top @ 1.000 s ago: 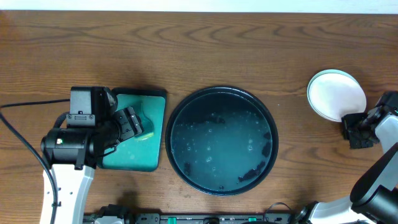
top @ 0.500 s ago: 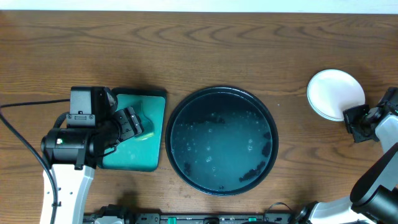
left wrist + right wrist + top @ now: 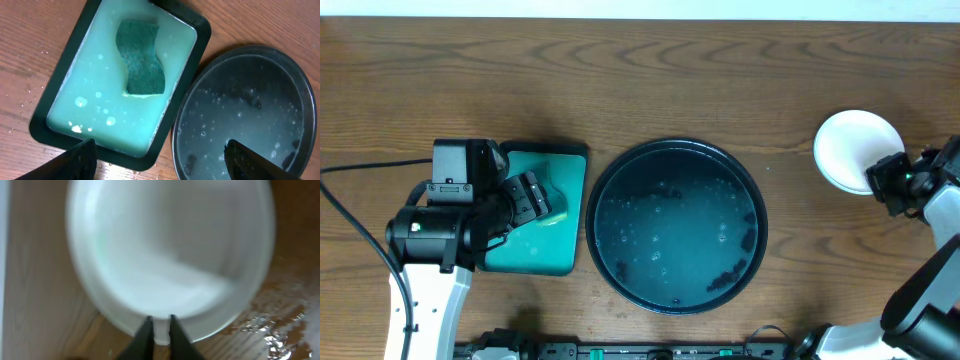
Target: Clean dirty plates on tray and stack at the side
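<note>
A white plate [image 3: 850, 148] lies on the table at the far right, apart from the tray. It fills the right wrist view as a blurred white plate [image 3: 170, 255]. My right gripper [image 3: 886, 180] points down at its near rim. Its fingertips [image 3: 145, 330] stand a narrow slit apart with nothing pinched between them. The round black tray [image 3: 592, 225] sits mid-table holding cloudy water and dark bits. My left gripper [image 3: 530, 197] hangs open and empty over the teal tray.
A teal rectangular tray [image 3: 535, 255] of soapy liquid stands left of the black tray, with a green sponge [image 3: 141, 62] lying in it. Water drops wet the wood beside the white plate [image 3: 280, 325]. A black cable [image 3: 360, 170] runs along the left edge.
My right gripper has moved up and in over the white plate's rim and its fingers have parted slightly. The left arm has not moved.
</note>
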Robot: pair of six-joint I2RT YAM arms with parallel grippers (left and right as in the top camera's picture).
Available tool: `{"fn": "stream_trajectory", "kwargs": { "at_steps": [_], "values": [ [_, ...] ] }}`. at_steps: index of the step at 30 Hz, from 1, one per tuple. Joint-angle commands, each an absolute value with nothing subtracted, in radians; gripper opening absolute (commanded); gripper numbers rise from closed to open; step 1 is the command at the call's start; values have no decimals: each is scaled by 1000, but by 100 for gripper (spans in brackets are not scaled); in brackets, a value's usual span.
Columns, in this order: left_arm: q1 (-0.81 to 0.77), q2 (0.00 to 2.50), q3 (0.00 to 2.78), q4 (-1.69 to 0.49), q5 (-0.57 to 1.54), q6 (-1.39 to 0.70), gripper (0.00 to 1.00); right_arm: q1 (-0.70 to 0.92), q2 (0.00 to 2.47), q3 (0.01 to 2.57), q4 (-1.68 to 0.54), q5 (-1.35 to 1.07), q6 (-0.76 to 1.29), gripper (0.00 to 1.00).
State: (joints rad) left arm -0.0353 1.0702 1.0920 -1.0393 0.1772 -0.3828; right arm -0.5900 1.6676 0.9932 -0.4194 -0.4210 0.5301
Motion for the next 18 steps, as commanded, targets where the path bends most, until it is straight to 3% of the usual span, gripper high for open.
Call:
{"fn": "stream_trajectory", "kwargs": {
  "at_steps": [1, 5, 8, 11, 13, 18],
  "values": [
    [-32, 1040, 1099, -1033, 171, -324, 82, -557, 1541, 1001, -411, -499, 327, 20],
    [-32, 977, 1113, -1021, 171, -306, 82, -508, 1391, 1001, -411, -494, 136, 31],
    [-32, 918, 1139, -1020, 170, -302, 82, -464, 1283, 1001, -411, -459, 81, 45],
    [-32, 847, 1164, -1021, 171, -259, 82, -418, 1193, 1001, -419, -441, 39, 69],
    [-32, 793, 1180, -1021, 167, -215, 82, -390, 1146, 1001, -425, -433, 31, 99],
    [-32, 638, 1245, -1073, 43, -191, 82, -344, 1054, 1001, -488, -381, -3, 99]
  ]
}}
